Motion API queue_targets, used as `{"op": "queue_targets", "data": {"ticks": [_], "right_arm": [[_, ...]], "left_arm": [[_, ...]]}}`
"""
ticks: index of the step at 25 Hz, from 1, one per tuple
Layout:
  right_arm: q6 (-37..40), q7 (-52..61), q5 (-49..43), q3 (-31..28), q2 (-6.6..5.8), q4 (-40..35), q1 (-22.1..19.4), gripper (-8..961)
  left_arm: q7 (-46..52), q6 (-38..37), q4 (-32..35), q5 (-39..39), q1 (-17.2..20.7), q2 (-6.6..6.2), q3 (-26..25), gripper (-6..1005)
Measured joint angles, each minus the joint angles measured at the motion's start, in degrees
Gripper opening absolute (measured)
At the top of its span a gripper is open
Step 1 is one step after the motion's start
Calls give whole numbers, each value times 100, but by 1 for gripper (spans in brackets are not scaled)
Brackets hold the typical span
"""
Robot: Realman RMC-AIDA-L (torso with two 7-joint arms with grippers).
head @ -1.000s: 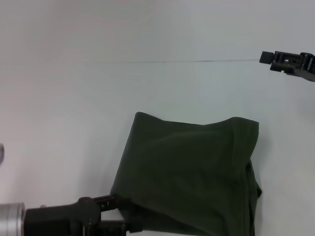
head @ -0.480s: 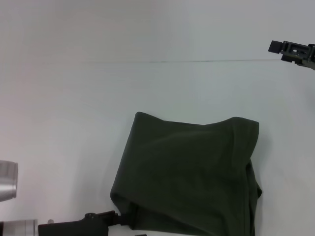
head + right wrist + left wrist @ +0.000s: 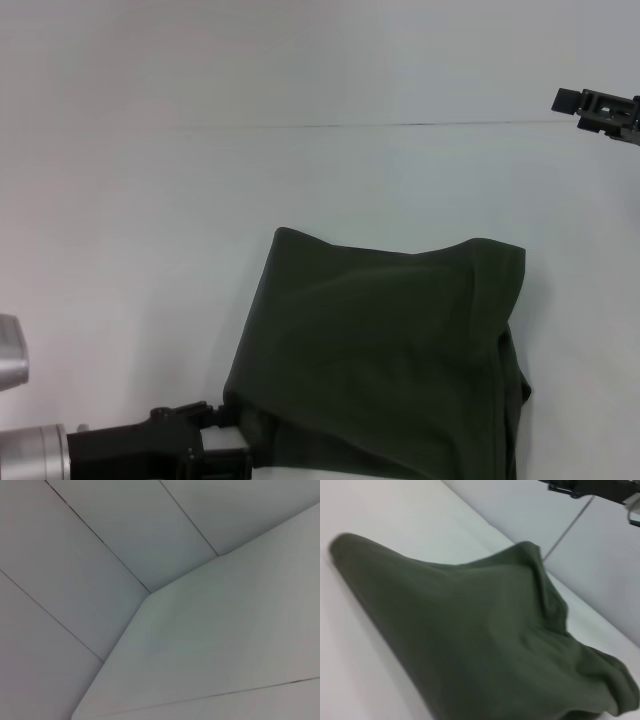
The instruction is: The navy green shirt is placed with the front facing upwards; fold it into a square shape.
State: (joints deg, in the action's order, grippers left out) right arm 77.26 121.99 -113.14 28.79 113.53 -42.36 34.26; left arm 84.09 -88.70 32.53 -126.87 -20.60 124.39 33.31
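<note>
The navy green shirt lies folded into a rough square on the white table, plain green side up; no lettering, collar or label shows. Its right edge is bunched in loose layers. My left gripper is at the shirt's near left corner, touching the cloth edge. The left wrist view shows the shirt close up as a low mound with a rumpled far edge. My right gripper hangs high at the far right, well away from the shirt. It also shows in the left wrist view.
A thin dark seam runs across the table behind the shirt. The right wrist view shows only the bare table surface and pale wall panels.
My left gripper dropped toward the picture's bottom edge and is now low at the shirt's near left corner. My right gripper moved farther right and slightly up. The shirt has not moved.
</note>
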Motion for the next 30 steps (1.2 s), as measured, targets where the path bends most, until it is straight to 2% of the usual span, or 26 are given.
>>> {"op": "queue_targets", "data": {"ticks": [17, 22, 30], "right_arm": [[28, -178, 2, -64, -1, 0, -51, 824], [28, -197, 3, -66, 17, 0, -55, 824], [34, -229, 71, -42, 60, 3, -52, 825]], "left_arm": [[-239, 237, -1, 132, -23, 16, 60, 864], [-261, 507, -37, 147, -263, 14, 61, 863], [-459, 916, -49, 215, -421, 7, 68, 862]]}}
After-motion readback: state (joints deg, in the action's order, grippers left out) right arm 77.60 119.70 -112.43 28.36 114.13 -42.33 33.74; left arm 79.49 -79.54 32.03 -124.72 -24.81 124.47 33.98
